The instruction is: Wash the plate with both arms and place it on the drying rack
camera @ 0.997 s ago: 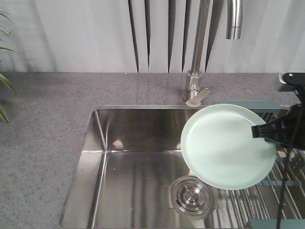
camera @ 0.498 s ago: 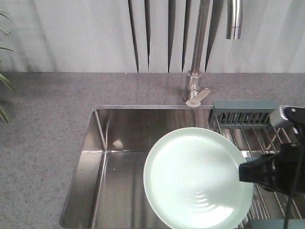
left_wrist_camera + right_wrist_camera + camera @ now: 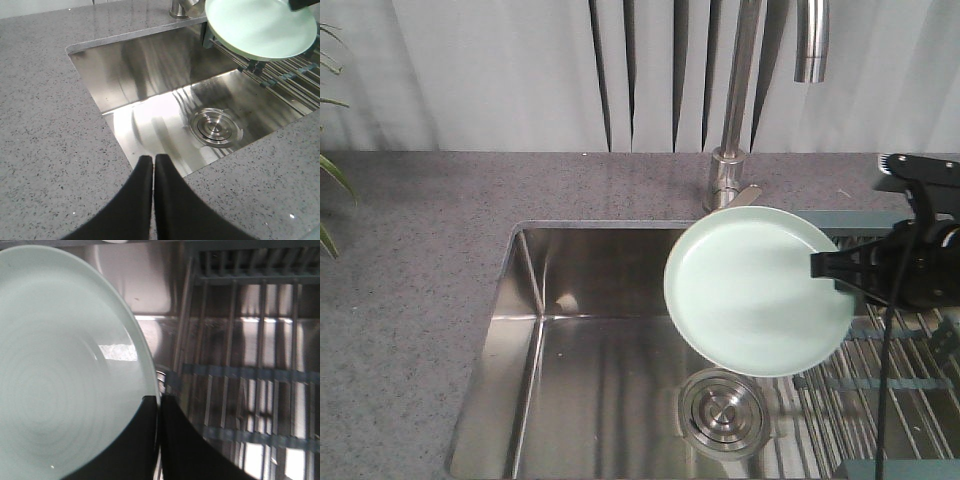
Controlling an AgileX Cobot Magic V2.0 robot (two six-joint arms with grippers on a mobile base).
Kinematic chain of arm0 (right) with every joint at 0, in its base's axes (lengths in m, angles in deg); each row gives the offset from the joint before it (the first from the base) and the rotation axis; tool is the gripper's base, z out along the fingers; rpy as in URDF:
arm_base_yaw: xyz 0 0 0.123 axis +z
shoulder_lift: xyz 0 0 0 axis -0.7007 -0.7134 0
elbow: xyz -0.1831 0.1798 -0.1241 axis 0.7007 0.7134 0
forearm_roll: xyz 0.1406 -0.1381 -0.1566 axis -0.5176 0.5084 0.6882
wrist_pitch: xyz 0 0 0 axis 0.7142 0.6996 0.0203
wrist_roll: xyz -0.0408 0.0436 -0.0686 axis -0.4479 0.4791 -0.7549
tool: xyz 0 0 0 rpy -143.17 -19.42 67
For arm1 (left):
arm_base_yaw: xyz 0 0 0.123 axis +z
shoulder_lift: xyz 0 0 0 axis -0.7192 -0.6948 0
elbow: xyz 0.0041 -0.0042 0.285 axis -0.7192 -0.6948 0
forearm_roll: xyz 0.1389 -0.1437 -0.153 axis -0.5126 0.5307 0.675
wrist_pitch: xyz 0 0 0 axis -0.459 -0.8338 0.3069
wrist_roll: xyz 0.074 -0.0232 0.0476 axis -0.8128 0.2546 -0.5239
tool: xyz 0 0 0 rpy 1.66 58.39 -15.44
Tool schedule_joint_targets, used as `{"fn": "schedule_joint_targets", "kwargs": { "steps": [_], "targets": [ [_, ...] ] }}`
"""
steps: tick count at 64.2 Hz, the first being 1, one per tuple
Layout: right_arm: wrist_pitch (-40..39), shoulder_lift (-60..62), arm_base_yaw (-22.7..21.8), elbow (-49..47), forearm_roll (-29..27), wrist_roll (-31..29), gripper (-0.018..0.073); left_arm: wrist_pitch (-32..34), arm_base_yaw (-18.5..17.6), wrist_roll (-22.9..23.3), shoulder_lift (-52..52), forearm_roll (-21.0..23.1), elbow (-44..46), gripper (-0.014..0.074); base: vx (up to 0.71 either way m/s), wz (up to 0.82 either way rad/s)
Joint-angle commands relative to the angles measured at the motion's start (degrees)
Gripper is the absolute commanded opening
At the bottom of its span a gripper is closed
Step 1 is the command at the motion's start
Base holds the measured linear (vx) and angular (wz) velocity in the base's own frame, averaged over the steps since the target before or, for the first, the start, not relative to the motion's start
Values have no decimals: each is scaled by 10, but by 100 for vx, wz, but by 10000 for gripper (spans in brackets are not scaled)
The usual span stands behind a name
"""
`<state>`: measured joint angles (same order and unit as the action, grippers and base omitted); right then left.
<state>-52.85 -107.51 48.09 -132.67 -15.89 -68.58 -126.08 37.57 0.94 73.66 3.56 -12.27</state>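
Note:
The pale mint-green plate (image 3: 757, 290) hangs tilted in the air over the right part of the sink (image 3: 600, 400), below the faucet. My right gripper (image 3: 830, 268) is shut on the plate's right rim; in the right wrist view the plate (image 3: 60, 370) fills the left side with the rim pinched between my fingers (image 3: 159, 399). The drying rack (image 3: 900, 390) of steel rods lies under and to the right of the plate, seen as rods (image 3: 235, 365) in the right wrist view. My left gripper (image 3: 153, 159) is shut with nothing in it, over the front counter edge; the plate (image 3: 260, 27) shows far top right.
A tall steel faucet (image 3: 732, 150) stands behind the sink, its spout (image 3: 811, 45) above the plate. The round steel drain (image 3: 723, 412) sits in the sink floor. Grey speckled counter (image 3: 410, 260) surrounds the sink. Plant leaves (image 3: 330, 180) show at the left edge.
The plate swung down and left, low over the sink, half a second ago, and has now come back up and right, tilted under the faucet, still held by my right gripper.

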Motion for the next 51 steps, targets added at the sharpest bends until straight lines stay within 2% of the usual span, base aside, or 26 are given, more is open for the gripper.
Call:
{"fn": "schedule_joint_targets", "kwargs": {
  "steps": [1, 7, 13, 25, 37, 43, 51],
  "targets": [
    [49, 51, -32, -19, 31, -1, -3, 29, -2, 1, -6, 15, 12, -5, 0, 0],
    [113, 96, -34, -15, 57, 0, -2, 29, -2, 1, -6, 15, 12, -5, 0, 0],
    [130, 145, -33, 18, 23, 2, -2, 29, -2, 1, -6, 15, 12, -5, 0, 0],
    [86, 191, -33, 108, -113, -40, -2, 29, -2, 1, -6, 16, 12, -5, 0, 0],
    [34, 148, -33, 109, -216, -92, -2, 29, -2, 1, -6, 16, 12, -5, 0, 0],
    [12, 102, -33, 89, -239, -102, -2, 29, -2, 1, -6, 16, 12, -5, 0, 0],
    [-24, 35, -34, 45, -231, -108, -2, 29, -2, 1, -6, 16, 12, -5, 0, 0]
  ]
}}
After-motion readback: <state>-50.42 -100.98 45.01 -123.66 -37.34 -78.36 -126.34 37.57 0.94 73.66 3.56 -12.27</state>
